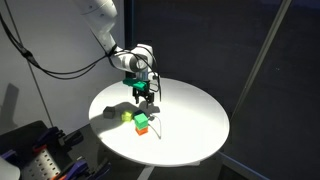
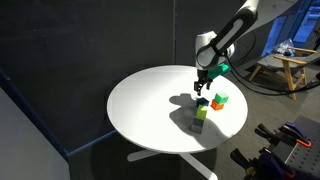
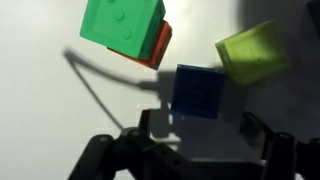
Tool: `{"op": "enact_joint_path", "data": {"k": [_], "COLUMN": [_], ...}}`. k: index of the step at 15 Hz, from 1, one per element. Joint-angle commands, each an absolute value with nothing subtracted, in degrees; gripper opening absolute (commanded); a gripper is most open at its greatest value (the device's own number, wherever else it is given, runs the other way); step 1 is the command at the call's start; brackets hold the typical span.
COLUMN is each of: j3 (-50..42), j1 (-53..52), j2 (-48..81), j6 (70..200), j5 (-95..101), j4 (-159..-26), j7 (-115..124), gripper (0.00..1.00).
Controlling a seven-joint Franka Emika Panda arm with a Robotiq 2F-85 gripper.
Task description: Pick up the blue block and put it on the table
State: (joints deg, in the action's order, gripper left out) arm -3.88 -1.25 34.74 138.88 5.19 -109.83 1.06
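The blue block (image 3: pixel 197 90) is a small dark blue cube on the white table (image 3: pixel 40 90), between a yellow-green cube (image 3: pixel 250 52) and a green cube (image 3: pixel 122 25). The green cube sits on an orange cube (image 3: pixel 160 45). My gripper (image 3: pixel 200 135) is open and empty, with its fingers apart just above the blue block. In both exterior views the gripper (image 1: pixel 143 92) (image 2: pixel 203 88) hangs over the cluster of cubes. The blue block (image 2: pixel 203 102) shows right under the fingers; in an exterior view the green cube mostly hides it.
The round table (image 1: pixel 190 120) (image 2: pixel 150 100) has its edge some way from the cubes. The green cube (image 1: pixel 142 122) (image 2: pixel 219 99) and the yellow-green cube (image 1: pixel 127 116) (image 2: pixel 201 114) stand close to the blue block. Dark panels stand on some sides of the table.
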Motion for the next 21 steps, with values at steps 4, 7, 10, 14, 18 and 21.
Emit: {"op": "enact_joint_path", "data": {"k": [4,7,10,14,18,21], "j3": [-3.7,-3.7,-3.2,-2.2,-1.4,-1.0], "j1": [-1.0,-1.3,-1.1,-1.0,-0.9,-0.9], "j2": [34.6,33.5,31.5,27.9,23.1,18.6], "j6": [136.6,135.3,133.9,135.0,135.5,135.7], "j5": [5.1,5.3,5.1,5.0,4.9,4.9], "j4": [-108.7,-109.8,-111.6,-115.2,-120.1,-124.6], "j7": [2.2,2.3,1.3,0.4,-0.1,-0.5], "gripper": [1.00,1.00,1.00,1.00,1.00,1.00]}}
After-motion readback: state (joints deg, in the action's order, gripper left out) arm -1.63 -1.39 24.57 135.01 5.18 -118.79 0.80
